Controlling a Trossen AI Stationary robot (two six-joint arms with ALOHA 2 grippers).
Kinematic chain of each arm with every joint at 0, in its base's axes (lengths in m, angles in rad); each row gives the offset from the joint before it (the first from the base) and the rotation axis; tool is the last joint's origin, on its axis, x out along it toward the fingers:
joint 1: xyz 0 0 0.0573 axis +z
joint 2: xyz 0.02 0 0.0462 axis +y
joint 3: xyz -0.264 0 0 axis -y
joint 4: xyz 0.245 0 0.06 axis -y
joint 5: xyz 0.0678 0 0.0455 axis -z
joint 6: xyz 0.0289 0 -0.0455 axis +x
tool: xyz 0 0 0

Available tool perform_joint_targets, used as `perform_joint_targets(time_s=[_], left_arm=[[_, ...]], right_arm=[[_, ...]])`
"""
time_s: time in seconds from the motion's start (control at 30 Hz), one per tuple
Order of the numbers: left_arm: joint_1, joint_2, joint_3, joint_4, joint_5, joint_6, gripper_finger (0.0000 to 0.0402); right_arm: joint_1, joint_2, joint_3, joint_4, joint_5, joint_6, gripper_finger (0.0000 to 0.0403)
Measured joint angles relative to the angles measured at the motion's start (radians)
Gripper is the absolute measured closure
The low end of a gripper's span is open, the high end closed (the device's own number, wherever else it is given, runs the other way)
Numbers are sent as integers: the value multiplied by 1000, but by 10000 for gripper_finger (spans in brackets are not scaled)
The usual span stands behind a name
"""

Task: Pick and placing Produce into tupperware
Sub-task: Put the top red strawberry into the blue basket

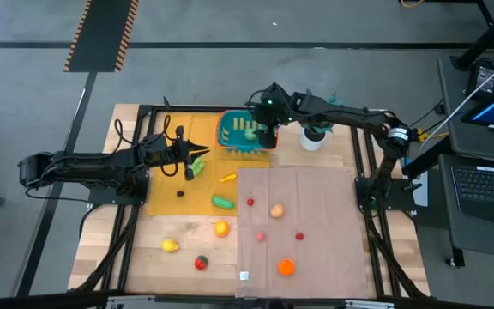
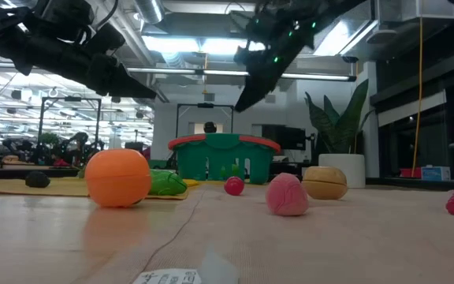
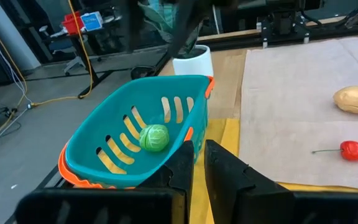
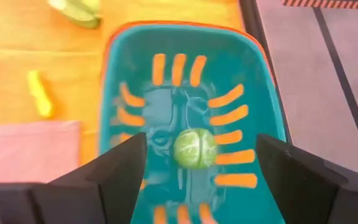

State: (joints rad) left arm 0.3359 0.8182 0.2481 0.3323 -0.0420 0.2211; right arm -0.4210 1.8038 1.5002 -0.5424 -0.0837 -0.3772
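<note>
Four cameras, one shared container.
Overhead looked straight down; the low one faced level across the table; both wrist cameras looked closely into the tupperware [image 4: 191, 93].

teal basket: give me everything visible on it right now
The teal basket is a small rectangular plastic-looking container with slotted sides and an orange-red rim. It sits upright at the table's far side on the yellow mat, beside the white pot. Inside lies one round green sprout-like piece, on the floor. The right gripper hangs open directly above it, not touching.
</note>
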Motion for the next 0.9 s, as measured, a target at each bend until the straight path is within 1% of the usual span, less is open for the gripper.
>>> perform_joint_targets(time_s=[0.1,0.2,0.27,0.47,0.57,0.67,0.8,0.9], left_arm=[[2,-1,0,0,0,0,378],[2,-1,0,-1,-1,-1,384],[2,-1,0,-1,-1,-1,388],[2,-1,0,-2,-1,-1,399],[2,-1,0,-2,-1,-1,401],[2,-1,0,-1,-1,-1,396],[2,-1,0,0,-1,-2,384],[2,-1,0,-1,-1,-3,375]], right_arm=[[42,-17,-2,-39,4,9,103],[76,-38,-40,-13,11,16,103],[91,-62,-92,43,19,44,103],[135,-223,-345,301,26,129,103],[181,-324,-480,427,84,161,103],[225,-436,-604,547,142,170,103],[273,-569,-772,712,145,166,103],[309,-635,-901,863,141,167,103]])
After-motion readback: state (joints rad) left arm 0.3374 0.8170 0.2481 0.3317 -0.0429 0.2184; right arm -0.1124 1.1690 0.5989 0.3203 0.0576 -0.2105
